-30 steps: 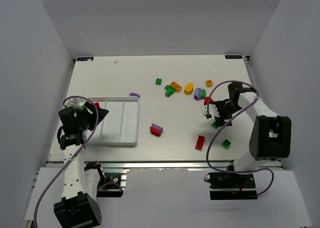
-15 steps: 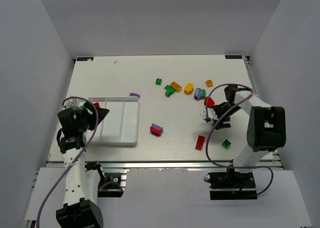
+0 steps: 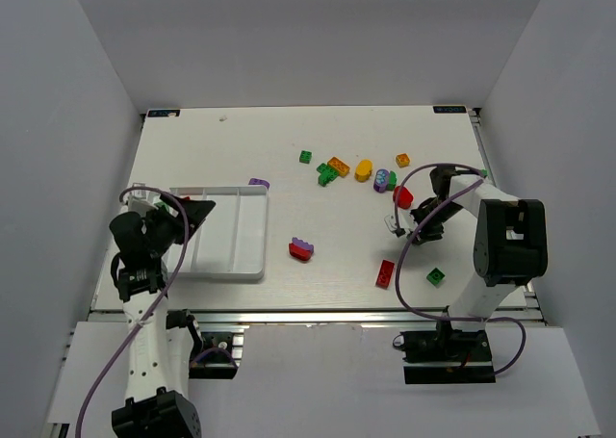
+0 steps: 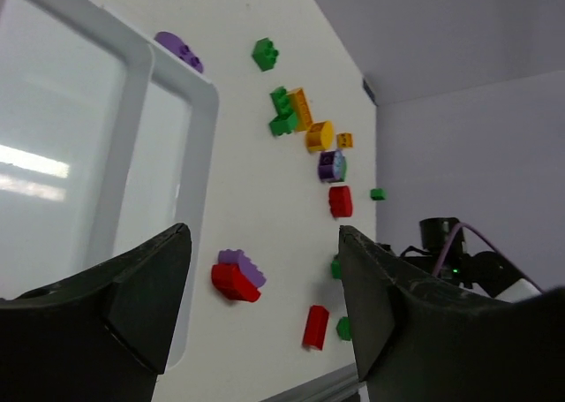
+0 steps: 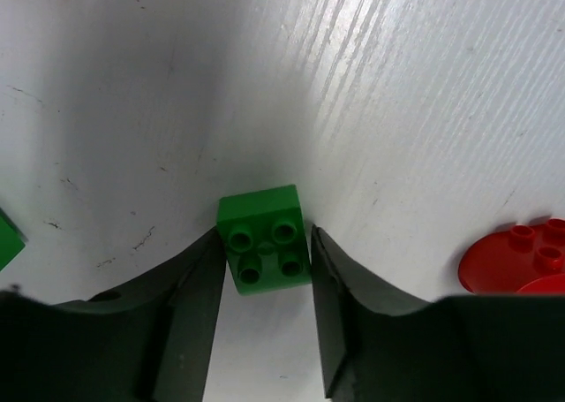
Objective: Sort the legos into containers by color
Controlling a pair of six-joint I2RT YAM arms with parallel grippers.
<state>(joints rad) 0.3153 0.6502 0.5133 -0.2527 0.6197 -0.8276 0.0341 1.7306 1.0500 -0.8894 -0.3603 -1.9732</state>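
The right pincer (image 5: 265,239) is clasping a green lego (image 5: 262,254), a small square piece with four studs on top. The lego is sitting flat on the desk (image 5: 424,110), directly between the two fingers (image 5: 190,314). Each finger seems to be pressing on one side face, so I am judging it as gripped but not yet lifted. The piece is nearly square, so it is not offering a real long axis; it is only turned a little against the fingers. A red lego (image 5: 521,259) is lying off to this pincer's right, well apart from the fingers, and it should not be disturbing a straight lift.

The left pincer (image 4: 262,269) is hanging released, with nothing between its fingers, above the left part of the tray (image 3: 265,236). The tray's compartments are running lengthwise away from it.

The relation that is deciding the next move: the tray is lying far to the left of the right pincer, across the desk, and much nearer to the left arm. So the right arm is facing a long carry sideways.
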